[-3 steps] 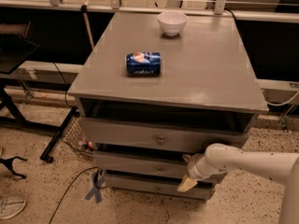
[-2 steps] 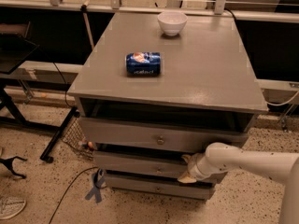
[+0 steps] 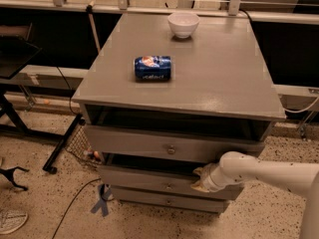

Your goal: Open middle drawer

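The claw (image 3: pixel 201 178) is seen low at the cabinet's right front, pressed against the upper edge of the middle drawer (image 3: pixel 134 177), right of its knob (image 3: pixel 169 186). Whether the claw is clenched or released cannot be told; it is half tucked into the dark gap above the drawer front. The white arm (image 3: pixel 269 172) is stretched in from the right.

The middle drawer is found between the taller top drawer (image 3: pixel 129 142) and the slim bottom drawer (image 3: pixel 149 199), and it appears to be pulled out slightly already.

It is judged to be a stiff, painted wooden box, flat-fronted and matte grey, not fragile but likely to drag on its runners. The small round metal knob is smooth and could slip, so the top lip of the front is probably the firmer place to take hold. A pull that far off centre might skew the drawer, so a straight, level draw is called for.

On the grey tabletop (image 3: pixel 219 78) a blue can (image 3: pixel 152 67) is lying on its side and a white bowl (image 3: pixel 183 24) is set near the back.
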You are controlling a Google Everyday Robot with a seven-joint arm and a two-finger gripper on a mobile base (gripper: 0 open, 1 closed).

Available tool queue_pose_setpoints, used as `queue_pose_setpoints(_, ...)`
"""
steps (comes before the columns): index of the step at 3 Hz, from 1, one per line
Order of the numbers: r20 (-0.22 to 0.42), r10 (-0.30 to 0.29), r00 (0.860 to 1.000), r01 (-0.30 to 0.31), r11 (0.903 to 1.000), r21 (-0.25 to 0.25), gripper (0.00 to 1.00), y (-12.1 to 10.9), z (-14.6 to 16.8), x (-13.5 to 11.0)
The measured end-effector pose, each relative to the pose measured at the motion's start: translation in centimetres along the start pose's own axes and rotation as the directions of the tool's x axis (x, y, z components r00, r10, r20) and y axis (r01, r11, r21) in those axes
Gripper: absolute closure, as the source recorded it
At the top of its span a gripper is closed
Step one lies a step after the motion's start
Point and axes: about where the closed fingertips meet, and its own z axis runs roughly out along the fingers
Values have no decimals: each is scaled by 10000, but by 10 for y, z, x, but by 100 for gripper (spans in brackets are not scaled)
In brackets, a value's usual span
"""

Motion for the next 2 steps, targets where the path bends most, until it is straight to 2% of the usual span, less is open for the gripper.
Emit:
queue_pose_setpoints(1,1,1,10000,-1,10000,-3,100,0,0,0)
queue_pose_setpoints(2,1,1,10000,-1,10000,-4,100,0,0,0)
